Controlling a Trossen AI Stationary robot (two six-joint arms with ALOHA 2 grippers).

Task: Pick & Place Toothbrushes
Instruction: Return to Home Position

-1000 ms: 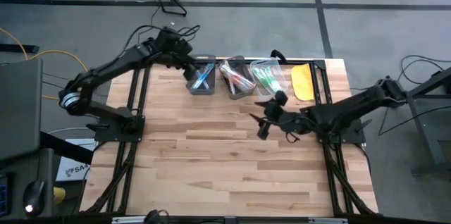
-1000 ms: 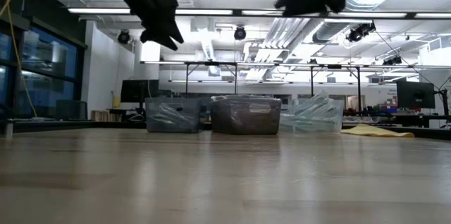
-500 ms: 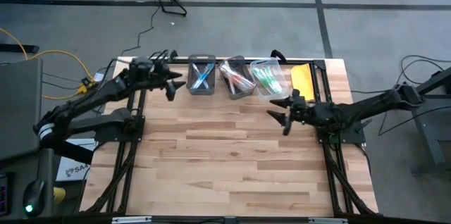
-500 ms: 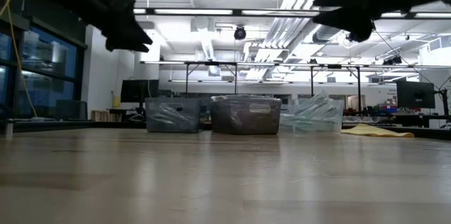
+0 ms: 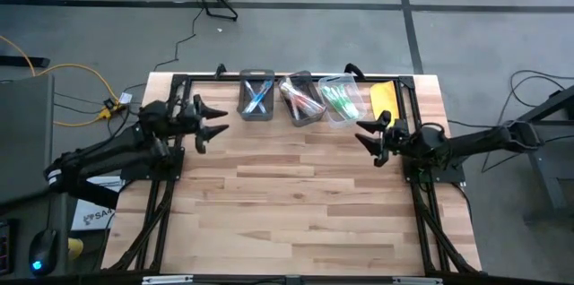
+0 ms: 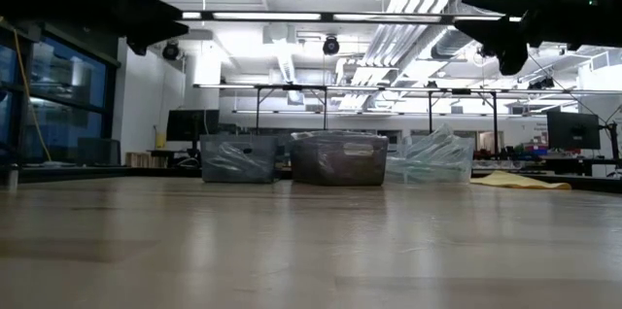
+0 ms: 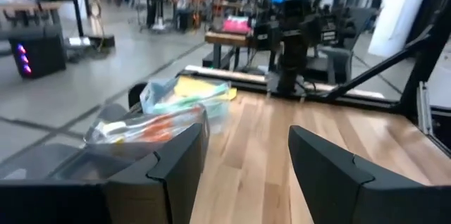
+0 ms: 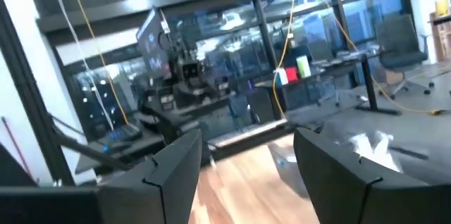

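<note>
The toothbrushes lie in three bins along the table's far edge: blue ones in the grey bin (image 5: 256,97), orange and white ones in the middle bin (image 5: 300,99), green ones in the clear bin (image 5: 341,99). The same bins (image 6: 338,158) stand side by side in the low view. My left gripper (image 5: 211,122) hangs open over the table's left side, left of the grey bin and pointing level toward the right; its fingers (image 7: 176,168) hold nothing. My right gripper (image 5: 368,137) hangs open near the right edge, in front of the clear bin, pointing left, also with nothing in it (image 8: 246,160).
A yellow flat object (image 5: 384,104) lies at the far right, beside the clear bin. The wooden tabletop (image 5: 287,195) spreads bare between and in front of both grippers. A black frame rail (image 5: 179,79) runs along the table's far and side edges.
My left gripper has drawn back from over the grey bin toward the table's left edge and tipped from pointing down to level. My right gripper has drawn back from the table's middle toward the right edge and also tipped up. The toothbrushes and bins have stayed where they were.
</note>
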